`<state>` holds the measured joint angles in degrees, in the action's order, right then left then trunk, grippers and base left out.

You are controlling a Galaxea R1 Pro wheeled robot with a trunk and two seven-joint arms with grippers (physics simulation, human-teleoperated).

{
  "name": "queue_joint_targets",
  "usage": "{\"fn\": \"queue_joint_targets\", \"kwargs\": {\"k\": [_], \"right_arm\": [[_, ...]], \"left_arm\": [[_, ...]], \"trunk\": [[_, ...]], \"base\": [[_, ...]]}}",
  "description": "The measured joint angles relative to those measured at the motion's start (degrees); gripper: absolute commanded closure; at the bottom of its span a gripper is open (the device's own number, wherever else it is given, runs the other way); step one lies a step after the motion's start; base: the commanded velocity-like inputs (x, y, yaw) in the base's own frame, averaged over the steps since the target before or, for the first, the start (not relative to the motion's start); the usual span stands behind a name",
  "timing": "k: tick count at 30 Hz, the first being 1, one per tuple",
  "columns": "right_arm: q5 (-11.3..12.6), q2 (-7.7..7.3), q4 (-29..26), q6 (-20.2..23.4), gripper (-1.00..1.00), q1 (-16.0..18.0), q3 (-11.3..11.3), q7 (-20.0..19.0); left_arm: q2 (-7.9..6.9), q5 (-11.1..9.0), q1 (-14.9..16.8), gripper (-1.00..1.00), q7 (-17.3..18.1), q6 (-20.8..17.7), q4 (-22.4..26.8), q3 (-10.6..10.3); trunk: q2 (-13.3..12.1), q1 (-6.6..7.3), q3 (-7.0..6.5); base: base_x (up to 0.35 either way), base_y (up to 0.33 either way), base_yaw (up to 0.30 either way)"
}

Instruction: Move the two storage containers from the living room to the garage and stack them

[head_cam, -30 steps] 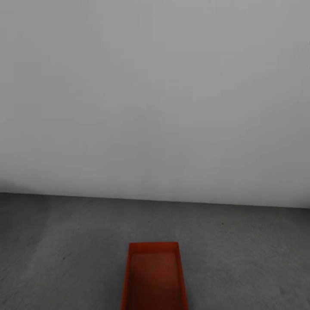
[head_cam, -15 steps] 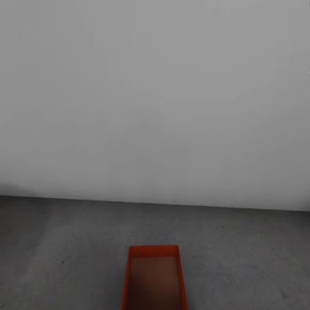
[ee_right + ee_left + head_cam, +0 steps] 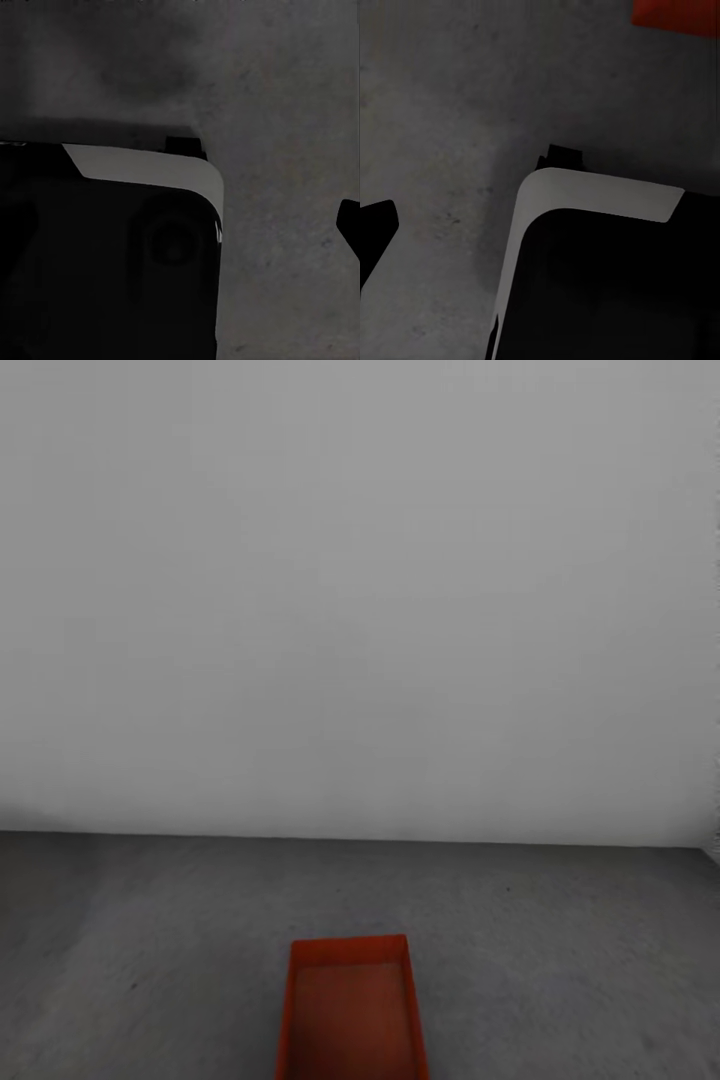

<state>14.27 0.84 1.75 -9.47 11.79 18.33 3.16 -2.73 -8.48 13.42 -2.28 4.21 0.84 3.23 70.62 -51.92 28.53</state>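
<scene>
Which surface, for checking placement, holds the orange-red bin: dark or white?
The dark grey floor; the orange-red open-topped bin rests there, apart from the white wall.

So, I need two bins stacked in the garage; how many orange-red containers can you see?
1. One orange-red storage container sits on the dark grey floor before the white wall, cut by the frame edge. A second may be hidden.
</scene>
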Motion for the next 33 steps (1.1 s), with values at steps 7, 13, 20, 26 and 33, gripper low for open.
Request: {"fn": "queue_joint_targets", "kwargs": {"k": [7,13,20,26,33], "right_arm": [[0.22,-0.11,0.00,-0.05,-1.00,0.01,-0.04,-0.35],[0.33,-0.12,0.00,-0.05,-1.00,0.00,-0.06,-0.48],[0.36,-0.17,0.00,0.02,-1.00,0.00,-0.09,-0.61],[0.36,-0.17,0.00,0.03,-1.00,0.00,-0.09,-0.61],[0.36,-0.12,0.00,0.04,-1.00,0.00,-0.02,-0.62]], "left_arm": [[0.00,0.00,0.00,-1.00,0.00,0.00,0.00,0.00],[0.00,0.00,0.00,-1.00,0.00,0.00,0.00,0.00],[0.00,0.00,0.00,-1.00,0.00,0.00,0.00,0.00],[0.07,0.10,0.00,-1.00,0.03,0.00,0.02,0.05],[0.25,-0.40,0.00,-1.00,0.07,-0.13,-0.07,0.33]], "trunk": [[0.00,0.00,-0.60],[0.00,0.00,-1.10],[0.00,0.00,-1.70],[0.00,0.00,-2.21],[0.00,0.00,-2.80]], "base": [[0.000,0.000,-0.113],[0.000,0.000,-0.113],[0.000,0.000,-0.113],[0.000,0.000,-0.113],[0.000,0.000,-0.114]]}}
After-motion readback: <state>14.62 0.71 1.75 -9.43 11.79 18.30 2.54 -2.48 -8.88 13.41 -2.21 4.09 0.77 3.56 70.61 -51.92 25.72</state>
